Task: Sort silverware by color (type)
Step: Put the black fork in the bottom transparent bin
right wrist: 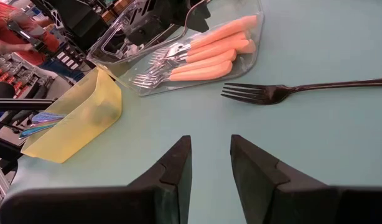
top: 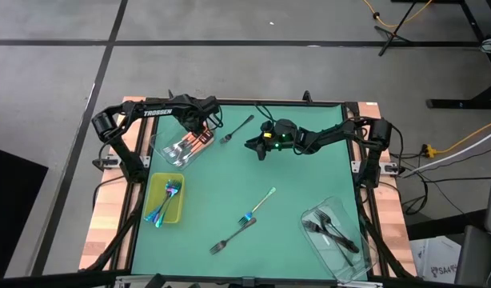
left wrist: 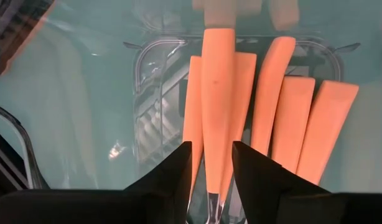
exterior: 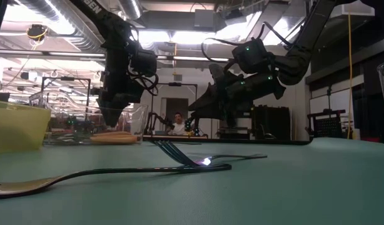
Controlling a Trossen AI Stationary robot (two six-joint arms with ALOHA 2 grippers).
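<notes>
Several orange-handled forks (left wrist: 284,118) lie side by side in a clear tub (top: 161,150) at the far left. My left gripper (left wrist: 211,168) hangs over the tub pointing down, open, with its fingers on either side of the topmost orange handle (left wrist: 217,87), which rests on the other handles. My right gripper (right wrist: 211,165) is open and holds nothing, hovering low over the far middle of the table (top: 309,184). A dark fork (right wrist: 290,92) lies flat just beyond it. An iridescent fork (top: 258,206) and another dark fork (top: 228,238) lie on the near middle.
A yellow-green tray (top: 175,214) with iridescent forks stands at the left. A clear tub (top: 335,234) with dark forks sits at the near right corner. Bare green mat stretches across the middle of the table. A person (exterior: 177,125) shows far off in the room behind.
</notes>
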